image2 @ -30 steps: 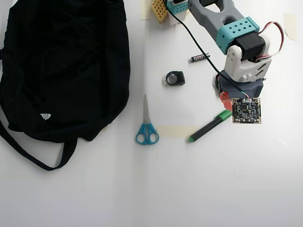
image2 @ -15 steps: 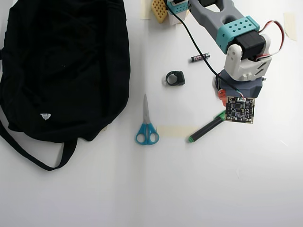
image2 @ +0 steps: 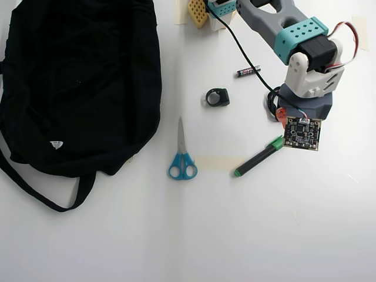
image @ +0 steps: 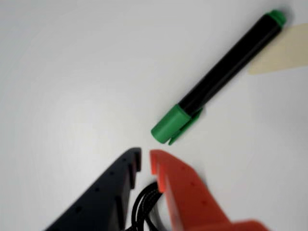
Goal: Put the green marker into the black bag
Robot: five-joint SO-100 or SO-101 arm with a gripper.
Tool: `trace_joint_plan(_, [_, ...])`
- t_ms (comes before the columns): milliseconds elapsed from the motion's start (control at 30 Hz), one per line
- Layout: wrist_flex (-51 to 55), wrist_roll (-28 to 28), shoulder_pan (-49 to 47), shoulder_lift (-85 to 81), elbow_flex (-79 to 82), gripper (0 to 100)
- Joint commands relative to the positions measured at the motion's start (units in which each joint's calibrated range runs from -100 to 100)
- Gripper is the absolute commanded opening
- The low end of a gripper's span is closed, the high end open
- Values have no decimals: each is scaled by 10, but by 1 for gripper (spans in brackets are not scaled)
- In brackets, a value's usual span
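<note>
Swinging slightly away from the black bag, the gripper now hovers nearly shut and empty just short of the green marker, which lies untouched on the table, far from that bag.

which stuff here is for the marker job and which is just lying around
For the job:
green marker
black bag
hand, fingers almost together, nothing held

Just lying about:
scissors
battery
small black ring-shaped thing
strip of tape
</note>
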Motion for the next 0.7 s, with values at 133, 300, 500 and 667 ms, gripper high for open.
trace_joint_plan(133, [-5,-23,-3,-5,-26,2])
trace_joint_plan(300, [-6,-24,3,15,-27,2])
trace_joint_plan(500, [-1,-21,25,18,-23,2])
trace_joint_plan(667, [3,-24,34,17,-19,2])
